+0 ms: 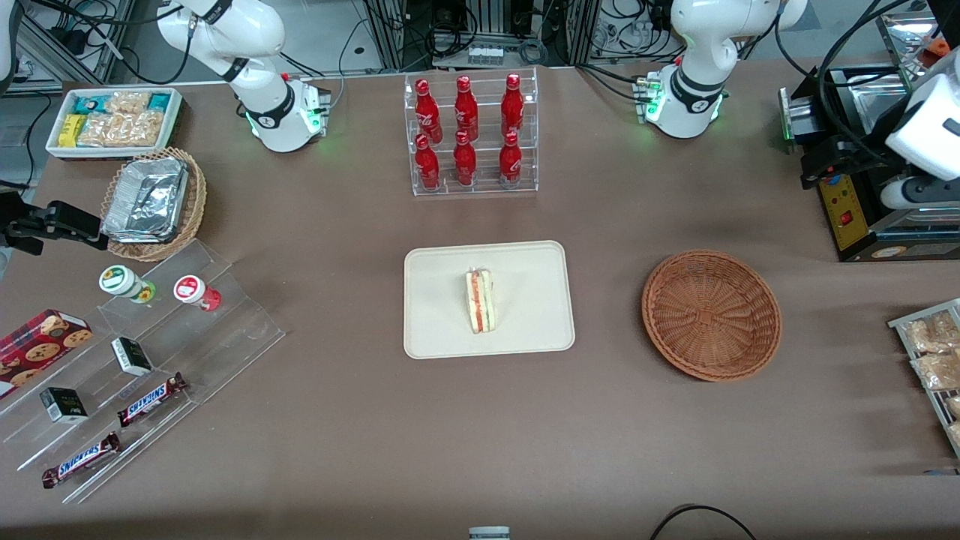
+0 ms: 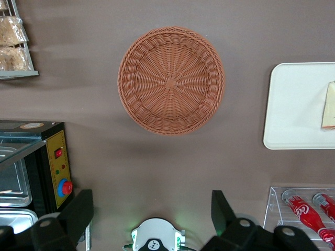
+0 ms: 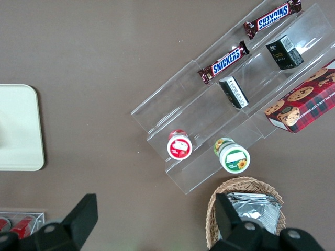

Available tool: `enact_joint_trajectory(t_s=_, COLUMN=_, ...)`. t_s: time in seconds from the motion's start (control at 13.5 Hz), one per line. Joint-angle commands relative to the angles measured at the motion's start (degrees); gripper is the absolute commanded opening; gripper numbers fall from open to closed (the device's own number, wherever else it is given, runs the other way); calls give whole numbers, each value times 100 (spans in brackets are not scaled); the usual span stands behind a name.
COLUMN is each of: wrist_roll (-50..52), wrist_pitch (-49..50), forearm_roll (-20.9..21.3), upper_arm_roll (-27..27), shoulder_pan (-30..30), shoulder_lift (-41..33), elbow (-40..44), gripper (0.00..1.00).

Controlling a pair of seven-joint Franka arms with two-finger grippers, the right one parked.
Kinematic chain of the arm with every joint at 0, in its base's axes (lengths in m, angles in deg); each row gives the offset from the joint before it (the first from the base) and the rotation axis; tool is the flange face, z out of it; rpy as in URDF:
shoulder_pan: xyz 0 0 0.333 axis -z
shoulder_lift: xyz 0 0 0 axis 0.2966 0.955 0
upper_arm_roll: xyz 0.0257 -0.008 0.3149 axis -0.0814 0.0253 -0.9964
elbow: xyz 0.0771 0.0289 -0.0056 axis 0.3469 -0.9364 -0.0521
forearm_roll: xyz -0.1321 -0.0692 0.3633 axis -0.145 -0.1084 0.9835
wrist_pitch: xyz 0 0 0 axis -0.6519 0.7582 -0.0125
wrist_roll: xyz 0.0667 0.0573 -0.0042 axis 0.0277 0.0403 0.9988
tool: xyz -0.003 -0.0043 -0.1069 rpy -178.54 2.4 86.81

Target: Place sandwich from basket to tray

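Wrist view: sandwich point(image 2: 330, 106) cut by frame edge, only pale bread face shows, filling not visible. Tray point(image 2: 293, 107) also cropped, approx. half seen. Gripper point(image 2: 152, 214) fingers wide apart, bodies run off edge. Bottle rack point(image 2: 303, 209) partly cropped. Front view: packets on wire rack point(image 1: 930, 352) cut off at working arm's end; labels too small to read.

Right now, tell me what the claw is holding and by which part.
Nothing. The claw is open and empty, raised above the table near the basket, which is empty too. The sandwich lies on the tray.
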Motion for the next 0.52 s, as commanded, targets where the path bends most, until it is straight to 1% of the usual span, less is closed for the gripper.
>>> enact_joint_trajectory(t_s=0.0, wrist_roll=-86, wrist_pitch=7, forearm_roll=-88, upper_arm_roll=-210, shoulder_pan=237, shoulder_lift=-187, elbow=-175, gripper=99)
enact_joint_trajectory(t_s=0.07, wrist_roll=-86, wrist_pitch=-11, forearm_roll=-88, upper_arm_roll=-299, shoulder_pan=360, shoulder_lift=-178, elbow=-166, gripper=99)
enact_joint_trajectory(t_s=0.3, wrist_roll=-95, wrist_pitch=-28, forearm_roll=-114, upper_arm_roll=-300, shoulder_pan=413, shoulder_lift=-152, elbow=-78, gripper=99)
enact_joint_trajectory(t_s=0.44, wrist_roll=-95, wrist_pitch=-37, forearm_roll=-211, upper_arm_roll=-300, shoulder_pan=457, shoulder_lift=-143, elbow=0, gripper=99)
